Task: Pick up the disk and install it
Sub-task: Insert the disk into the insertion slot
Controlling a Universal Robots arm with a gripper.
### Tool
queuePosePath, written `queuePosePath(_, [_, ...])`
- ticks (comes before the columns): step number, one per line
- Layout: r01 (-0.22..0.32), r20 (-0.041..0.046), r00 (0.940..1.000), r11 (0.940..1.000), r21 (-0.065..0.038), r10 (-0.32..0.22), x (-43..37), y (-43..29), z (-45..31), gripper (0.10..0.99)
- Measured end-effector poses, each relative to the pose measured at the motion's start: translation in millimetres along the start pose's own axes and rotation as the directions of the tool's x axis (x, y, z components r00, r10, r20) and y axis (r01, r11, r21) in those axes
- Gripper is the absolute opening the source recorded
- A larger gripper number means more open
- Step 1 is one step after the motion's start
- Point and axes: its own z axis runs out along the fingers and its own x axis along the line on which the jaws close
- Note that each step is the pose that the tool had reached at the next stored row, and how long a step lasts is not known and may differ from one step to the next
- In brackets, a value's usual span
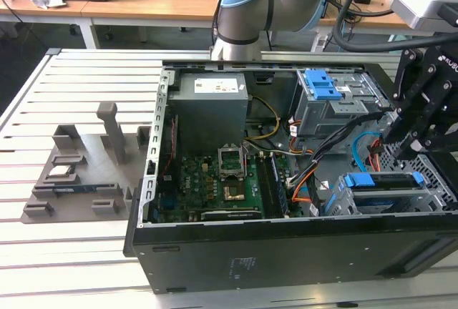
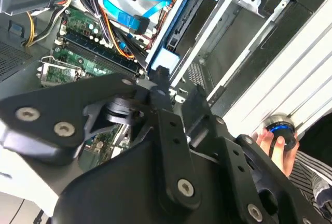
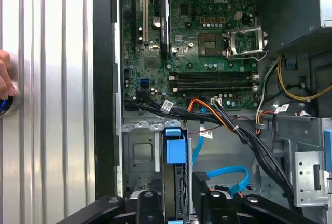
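The slatted metal workbench (image 1: pixel 86 266) spread wide under everything, and on it lay the open black computer case (image 1: pixel 286 259), side panel off, its insides facing up. Behind the case rose the robot arm (image 1: pixel 247 8), its grey and pale-blue joint bulking above the far wall. Inside, the large grey power-supply box (image 1: pixel 211 112) sat in the far corner, with the green motherboard (image 1: pixel 222 187) beside it and the grey upper bay (image 1: pixel 336 105) with its blue latch piece (image 1: pixel 322 84) toward the exterior view's right. On the bench, well apart at the exterior view's left, stood a grey parts fixture (image 1: pixel 86 173).

And there was the disk (image 1: pixel 383 180), in its bright blue frame, sitting on edge in the lower drive cage (image 1: pixel 390 198) at the near corner of the case, at the exterior view's right! In the first wrist view its blue frame tab (image 3: pixel 174 146) stood up in the cage slot, the dark body below it.

The gripper (image 1: pixel 418 134) hung directly above that cage, fingers (image 3: pixel 151 208) in the air above the disk, clear of it.

A blue data cable (image 3: pixel 225 175) looped just beside the disk. A person's hand (image 2: pixel 275 143) rested on a round button (image 2: pixel 280 129) out on the bench.
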Motion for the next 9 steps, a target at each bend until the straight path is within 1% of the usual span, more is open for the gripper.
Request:
queuePosePath(3, [0.0, 0.0, 1.0, 1.0, 0.0, 0.0, 0.0, 0.0, 0.0, 0.235])
queuePosePath(4, [0.0, 0.0, 1.0, 1.0, 0.0, 0.0, 0.0, 0.0, 0.1, 0.114])
queuePosePath(9, [0.0, 0.0, 1.0, 1.0, 0.0, 0.0, 0.0, 0.0, 0.2, 0.106])
